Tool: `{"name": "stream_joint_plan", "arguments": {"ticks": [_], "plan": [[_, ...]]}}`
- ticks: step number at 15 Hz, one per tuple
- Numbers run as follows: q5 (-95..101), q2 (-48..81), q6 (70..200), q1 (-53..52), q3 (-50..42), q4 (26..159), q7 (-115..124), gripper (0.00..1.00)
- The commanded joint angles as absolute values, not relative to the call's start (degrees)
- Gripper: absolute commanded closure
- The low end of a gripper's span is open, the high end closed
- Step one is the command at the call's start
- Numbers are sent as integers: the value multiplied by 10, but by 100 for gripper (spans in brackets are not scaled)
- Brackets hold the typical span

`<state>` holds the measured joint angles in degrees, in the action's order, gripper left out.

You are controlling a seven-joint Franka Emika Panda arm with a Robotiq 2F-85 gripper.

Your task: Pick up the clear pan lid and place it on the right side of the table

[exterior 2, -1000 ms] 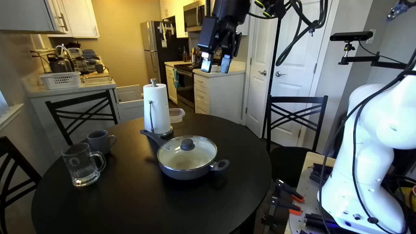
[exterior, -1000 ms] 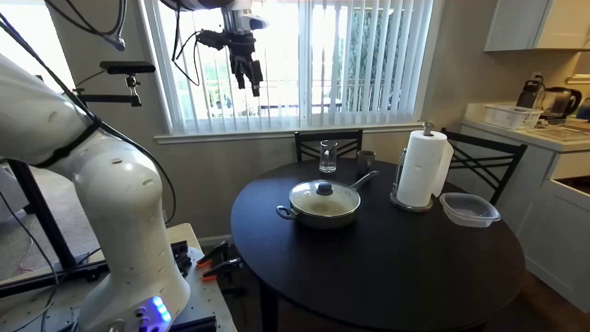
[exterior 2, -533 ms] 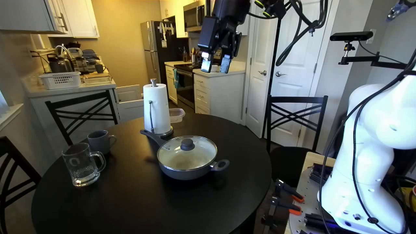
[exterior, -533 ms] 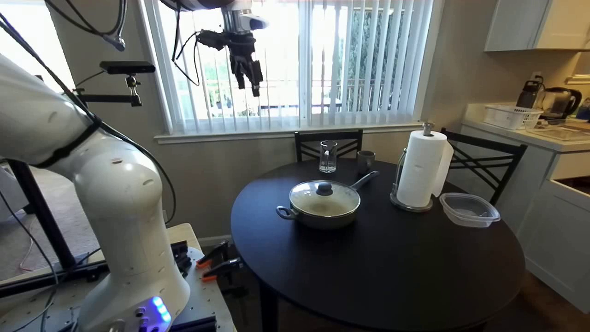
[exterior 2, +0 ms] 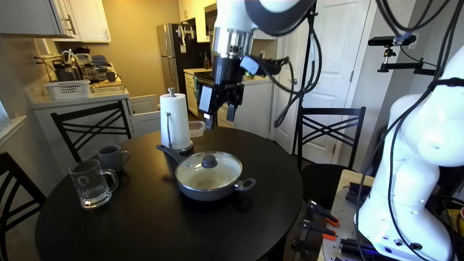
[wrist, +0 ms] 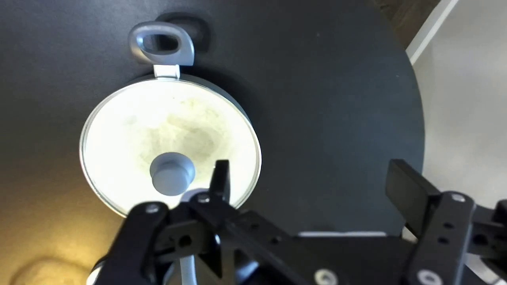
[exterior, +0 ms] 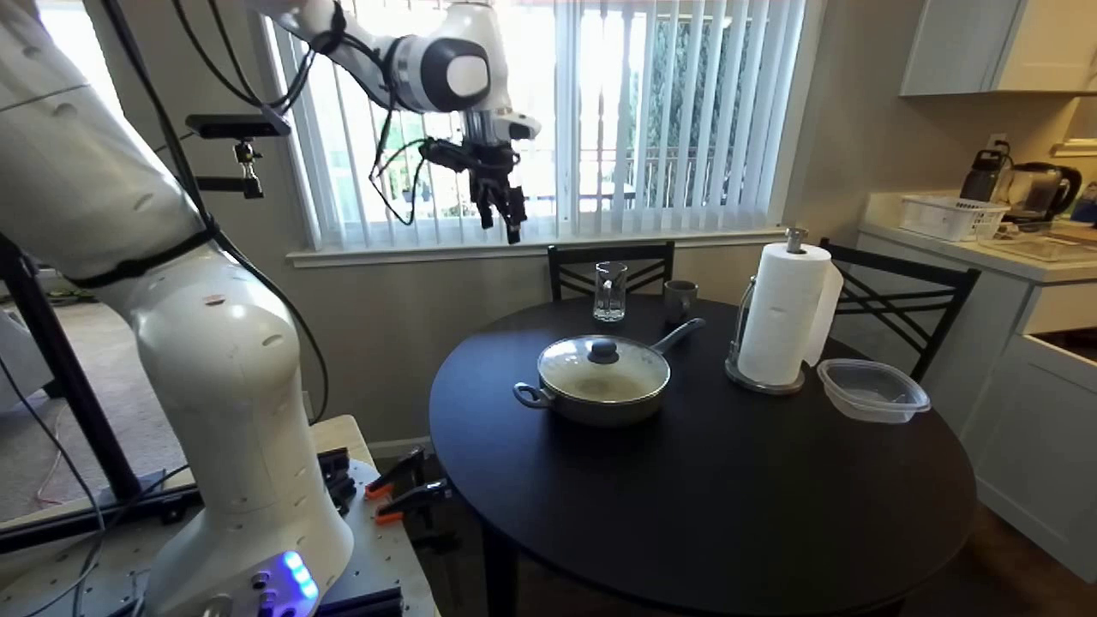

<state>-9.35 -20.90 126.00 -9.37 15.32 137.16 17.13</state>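
On the large round table (exterior 2: 145,228) with its nearly black, smooth top stands a grey round pan (exterior 2: 207,194) with a long handle (exterior 2: 170,153) and a loop handle (wrist: 161,58). The round see-through glass lid (exterior 2: 208,175) with a thin metal rim sits over that pan. The black 2-fingered claw (wrist: 308,170) hangs in the air, apart from the lid and above it in both exterior views; its 2 fingers (wrist: 410,189) stand wide apart and hold nothing. Smallest, and decisive, is the rounded grey knob (wrist: 172,174) at the lid's centre. In the wrist view it lies toward the left edge from the claw, outside the gap and past the finger on that side, while the gap looks mostly onto the dark table. My judgement: the claw must shift sideways toward the knob before dropping. The spread of the fingers runs crosswise to the pan's 2 handles; with a round knob, little turning seems needed.
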Motion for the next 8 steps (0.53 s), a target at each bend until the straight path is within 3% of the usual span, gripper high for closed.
{"name": "stream_joint_plan", "arguments": {"ticks": [1,8], "plan": [[-23,-116,1324,-76,165,1376,198,0],[79,2,1352,-67,128,1342,284,0]]}}
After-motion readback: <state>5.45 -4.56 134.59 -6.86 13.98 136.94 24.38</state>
